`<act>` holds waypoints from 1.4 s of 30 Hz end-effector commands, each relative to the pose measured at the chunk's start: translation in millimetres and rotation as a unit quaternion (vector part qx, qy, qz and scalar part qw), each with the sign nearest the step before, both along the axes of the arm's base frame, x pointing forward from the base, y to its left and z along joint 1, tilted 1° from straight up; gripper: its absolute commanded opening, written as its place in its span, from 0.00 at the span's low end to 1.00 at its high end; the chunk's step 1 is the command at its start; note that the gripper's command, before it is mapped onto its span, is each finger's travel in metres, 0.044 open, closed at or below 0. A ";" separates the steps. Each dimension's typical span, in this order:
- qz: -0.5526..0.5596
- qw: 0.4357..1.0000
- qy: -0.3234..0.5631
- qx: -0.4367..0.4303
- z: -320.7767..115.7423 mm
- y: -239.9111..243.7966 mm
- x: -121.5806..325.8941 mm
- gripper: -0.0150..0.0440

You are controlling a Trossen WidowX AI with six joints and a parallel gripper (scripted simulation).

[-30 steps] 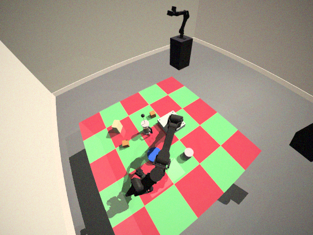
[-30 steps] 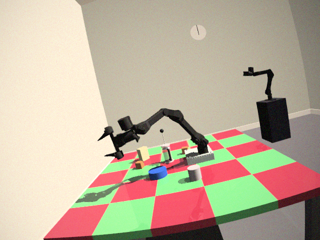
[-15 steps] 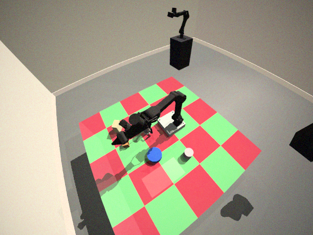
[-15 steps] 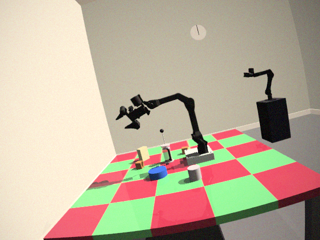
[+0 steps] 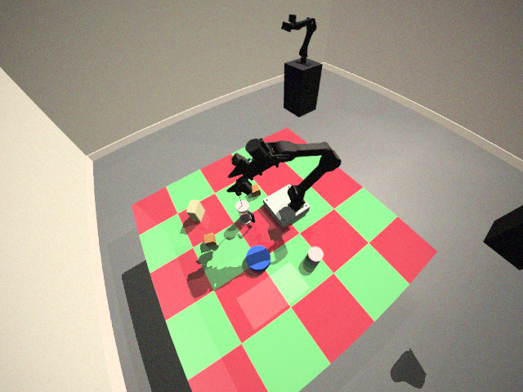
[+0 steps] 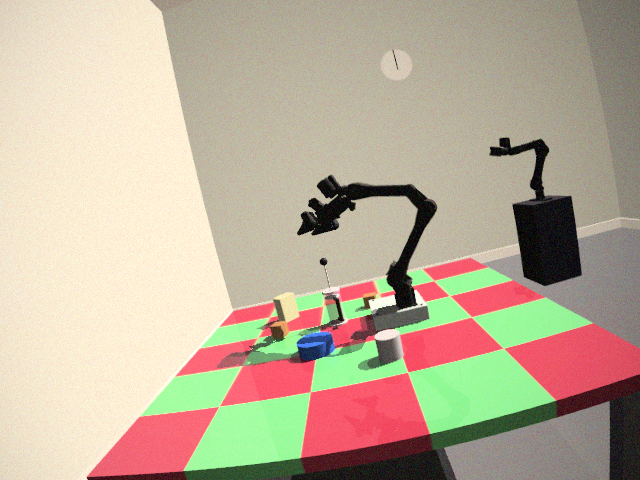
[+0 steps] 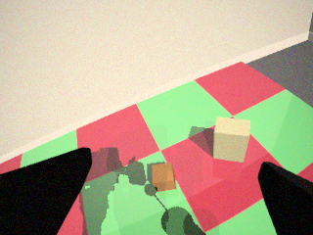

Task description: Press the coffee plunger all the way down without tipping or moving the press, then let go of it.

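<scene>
A slim glass press (image 6: pixel 333 304) stands upright near the tabletop's far edge, its plunger knob (image 6: pixel 323 260) raised on a thin rod. The gripper (image 6: pixel 308 223) hangs above, fingers wide apart and empty. The press looks light and tippy; push straight down on the knob.

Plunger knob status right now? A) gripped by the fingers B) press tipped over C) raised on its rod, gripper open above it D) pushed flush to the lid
C: the plunger knob stands high on its rod above the upright coffee press, with the open gripper above, clear of it.
</scene>
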State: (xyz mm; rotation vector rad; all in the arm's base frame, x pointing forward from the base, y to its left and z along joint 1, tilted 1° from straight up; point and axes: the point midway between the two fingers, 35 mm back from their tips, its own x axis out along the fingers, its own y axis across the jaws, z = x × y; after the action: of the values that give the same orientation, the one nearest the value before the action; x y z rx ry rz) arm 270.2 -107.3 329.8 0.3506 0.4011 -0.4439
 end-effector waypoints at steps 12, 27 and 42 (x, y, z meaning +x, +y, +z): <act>0.025 0.993 0.075 -0.085 -82.4 -2.4 -65.6 1.00; 0.025 0.993 0.074 -0.085 -100.7 -8.2 -53.5 1.00; 0.025 0.993 0.073 -0.085 -112.6 -17.0 -35.3 1.00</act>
State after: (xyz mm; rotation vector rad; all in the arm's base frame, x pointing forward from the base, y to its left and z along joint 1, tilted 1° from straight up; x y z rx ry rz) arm 231.9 -122.4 221.6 0.1385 0.5064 -0.4503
